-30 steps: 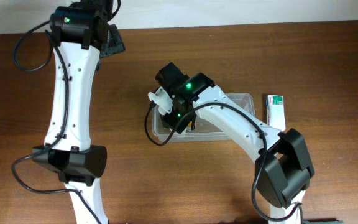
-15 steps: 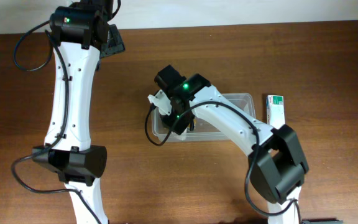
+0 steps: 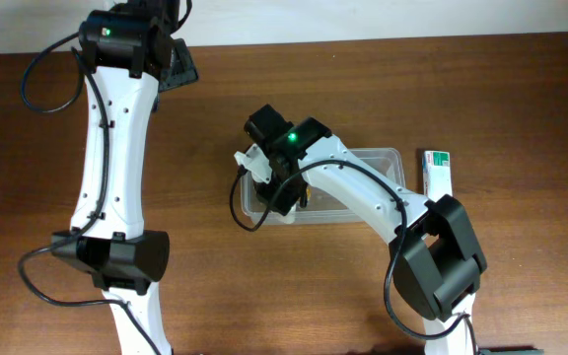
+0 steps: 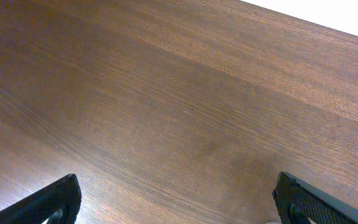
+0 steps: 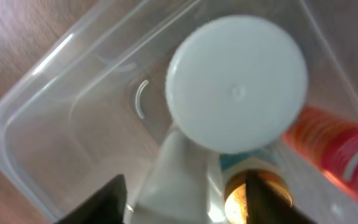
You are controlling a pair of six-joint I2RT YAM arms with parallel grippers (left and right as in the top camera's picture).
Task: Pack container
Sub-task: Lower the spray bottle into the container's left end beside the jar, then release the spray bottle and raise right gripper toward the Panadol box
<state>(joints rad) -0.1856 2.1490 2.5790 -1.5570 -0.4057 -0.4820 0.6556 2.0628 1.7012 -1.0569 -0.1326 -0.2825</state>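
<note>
The container (image 3: 387,157) is a clear shallow tub right of the table's middle; its wall (image 5: 36,112) fills the right wrist view. My right gripper (image 3: 282,193) hangs over the tub's left end. In its own view the right gripper (image 5: 185,186) is open, with a gap on each side of a white bottle with a round white cap (image 5: 237,84) that stands inside the tub. A red tube (image 5: 334,149) and a small amber-topped bottle (image 5: 253,190) lie beside it in the tub. My left gripper (image 3: 176,64) is at the far back left, and the left gripper (image 4: 179,196) is open over bare wood.
A green and white box (image 3: 438,173) lies on the table just right of the container. The right arm (image 3: 383,202) stretches across the tub from the front right. The left arm (image 3: 116,148) runs along the left side of the brown wooden table (image 3: 521,89).
The right gripper's jaws have widened off the white bottle, which now stands in the tub. The right arm's base link has turned slightly. The left arm has not moved.
</note>
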